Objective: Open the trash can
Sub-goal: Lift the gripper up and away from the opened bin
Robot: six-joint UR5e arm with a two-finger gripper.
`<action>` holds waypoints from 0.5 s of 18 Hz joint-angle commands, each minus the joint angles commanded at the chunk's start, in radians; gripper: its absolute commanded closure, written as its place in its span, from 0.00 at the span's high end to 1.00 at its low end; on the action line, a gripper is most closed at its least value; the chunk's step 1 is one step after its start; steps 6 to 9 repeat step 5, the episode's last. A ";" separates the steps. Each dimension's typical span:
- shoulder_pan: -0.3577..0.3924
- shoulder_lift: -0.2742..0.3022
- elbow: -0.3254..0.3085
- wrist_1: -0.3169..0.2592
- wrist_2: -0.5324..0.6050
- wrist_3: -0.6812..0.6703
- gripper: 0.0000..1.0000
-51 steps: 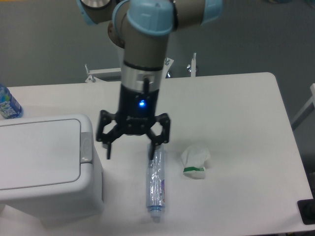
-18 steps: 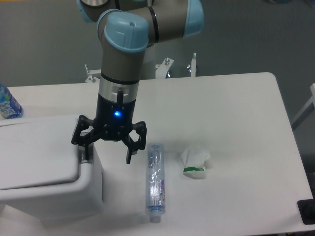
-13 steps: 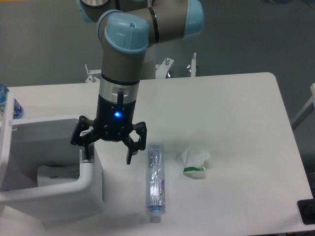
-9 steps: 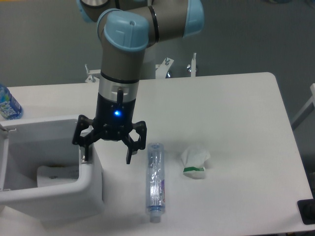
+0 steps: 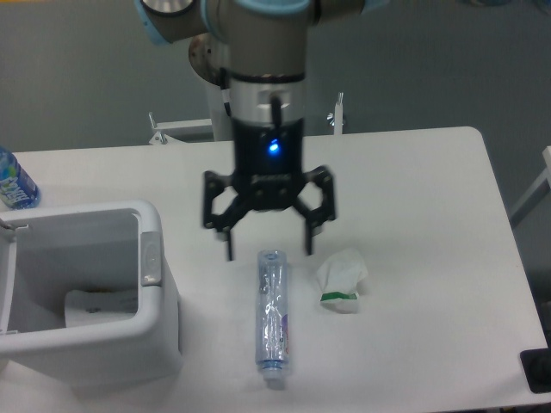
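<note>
The white trash can (image 5: 159, 331) stands at the table's front left with its lid swung open to the left, so the inside shows. A white scrap lies at its bottom. The grey push-button latch (image 5: 151, 257) sits on the can's right rim. My gripper (image 5: 269, 249) hangs open over the table to the right of the can, clear of it, with nothing between its fingers. Its fingertips are high above a lying plastic bottle.
A clear empty plastic bottle (image 5: 273, 315) lies lengthwise in front of the gripper. A crumpled white wrapper with a green stripe (image 5: 341, 280) lies to its right. A blue-labelled bottle (image 5: 13, 182) stands at the far left edge, behind the can.
The lid, shut a second ago, sprang open while my gripper was at the latch. Since then the gripper has risen and moved right, away from the can, to above the bottle.
</note>
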 joint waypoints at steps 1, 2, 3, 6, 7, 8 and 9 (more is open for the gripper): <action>0.011 0.005 -0.002 -0.038 0.011 0.057 1.00; 0.020 0.012 -0.003 -0.069 0.019 0.106 1.00; 0.038 0.021 -0.006 -0.092 0.025 0.147 1.00; 0.081 0.025 -0.012 -0.112 0.031 0.215 1.00; 0.081 0.025 -0.012 -0.112 0.031 0.215 1.00; 0.081 0.025 -0.012 -0.112 0.031 0.215 1.00; 0.081 0.025 -0.012 -0.112 0.031 0.215 1.00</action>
